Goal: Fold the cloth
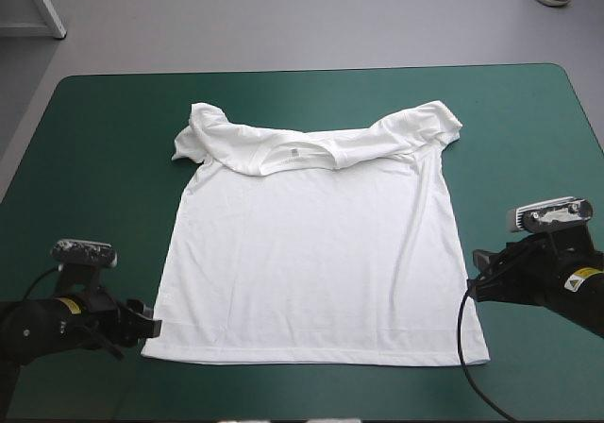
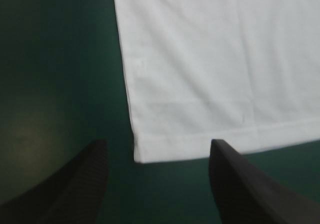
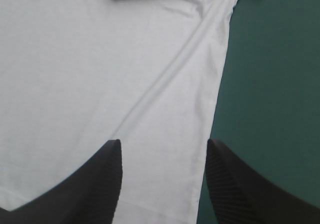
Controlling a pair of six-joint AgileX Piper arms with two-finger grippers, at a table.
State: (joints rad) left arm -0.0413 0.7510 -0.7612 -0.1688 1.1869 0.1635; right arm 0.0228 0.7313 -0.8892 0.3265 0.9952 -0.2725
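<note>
The T-shirt (image 1: pixel 311 253) is laid out flat mid-table on the teal-green cover (image 1: pixel 94 159), hem toward the near edge and both sleeves bunched at the far corners, either side of the collar. The left gripper (image 2: pixel 158 144) has its fingers spread wide and holds nothing, with the hem's left corner right ahead between them. The right gripper (image 3: pixel 163 143) is spread too, also empty, over the shirt's right side edge near the hem.

Table (image 1: pixel 104 159), teal-green cover (image 1: pixel 528 140), rounded far corners. Floor (image 1: pixel 283 17) beyond was plain grey, evenly lit. White frame (image 1: pixel 42 3) stood far left.
</note>
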